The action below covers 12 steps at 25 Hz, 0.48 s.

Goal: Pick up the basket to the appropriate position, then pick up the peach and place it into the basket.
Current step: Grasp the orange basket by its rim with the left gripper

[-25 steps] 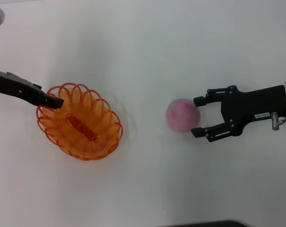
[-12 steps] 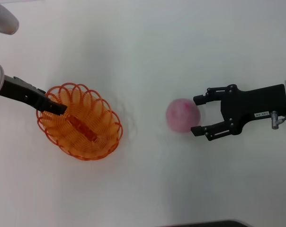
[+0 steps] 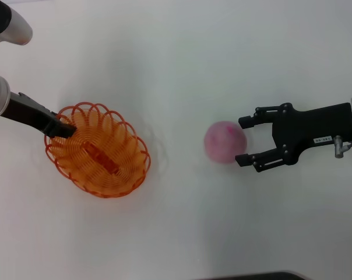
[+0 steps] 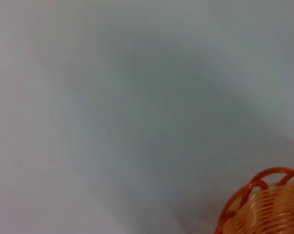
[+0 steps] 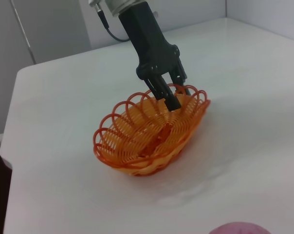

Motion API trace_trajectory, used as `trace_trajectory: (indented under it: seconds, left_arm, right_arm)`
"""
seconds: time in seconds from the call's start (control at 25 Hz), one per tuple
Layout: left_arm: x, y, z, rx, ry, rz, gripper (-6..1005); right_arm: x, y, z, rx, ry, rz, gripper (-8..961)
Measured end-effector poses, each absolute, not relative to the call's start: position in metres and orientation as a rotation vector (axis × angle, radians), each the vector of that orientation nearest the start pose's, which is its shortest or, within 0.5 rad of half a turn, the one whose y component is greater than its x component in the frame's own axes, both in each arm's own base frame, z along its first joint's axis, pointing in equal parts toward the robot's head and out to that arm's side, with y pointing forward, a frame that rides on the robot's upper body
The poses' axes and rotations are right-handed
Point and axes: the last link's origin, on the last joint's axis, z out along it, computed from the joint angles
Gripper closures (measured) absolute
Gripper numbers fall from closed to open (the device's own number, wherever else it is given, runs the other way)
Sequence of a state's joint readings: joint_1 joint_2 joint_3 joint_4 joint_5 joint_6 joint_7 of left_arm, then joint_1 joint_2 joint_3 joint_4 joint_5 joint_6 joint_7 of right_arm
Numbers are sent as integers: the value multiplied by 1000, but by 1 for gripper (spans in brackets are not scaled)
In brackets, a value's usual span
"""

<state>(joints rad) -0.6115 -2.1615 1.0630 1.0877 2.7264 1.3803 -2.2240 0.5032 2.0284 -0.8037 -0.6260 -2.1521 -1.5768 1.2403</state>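
Note:
The orange open-weave basket sits on the white table at the left; it also shows in the right wrist view and its rim in the left wrist view. My left gripper is at the basket's far-left rim, its fingers still apart across the rim loops, seen in the right wrist view. The pale pink peach lies on the table right of centre; its top shows in the right wrist view. My right gripper is open, its fingertips on either side of the peach's right side.
The white table stretches all around. Its edge and corner show in the right wrist view, beyond the basket. A dark object lies at the near edge of the head view.
My left arm has swung a little, its forearm moving right, further into view, with the fingertips staying at the basket rim. The basket, the peach and the right gripper have hardly moved.

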Motion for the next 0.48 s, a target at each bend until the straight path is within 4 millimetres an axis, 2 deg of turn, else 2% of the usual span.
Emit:
trace_trajectory:
  seconds: [0.2,0.28,0.48]
  left_arm:
    - [-245,367,-8,-2556,-927,426,485]
    - [-244,368,-7,-2554,-925,421,730]
    - [-244,367,-7,-2556,-948,411,815]
  right_arm:
    - [290,308,-6,-2940,443,372,58]
    - [290,308,-6,-2939,445,371,58]
    - [289,308,-6,-2940,446,373,58]
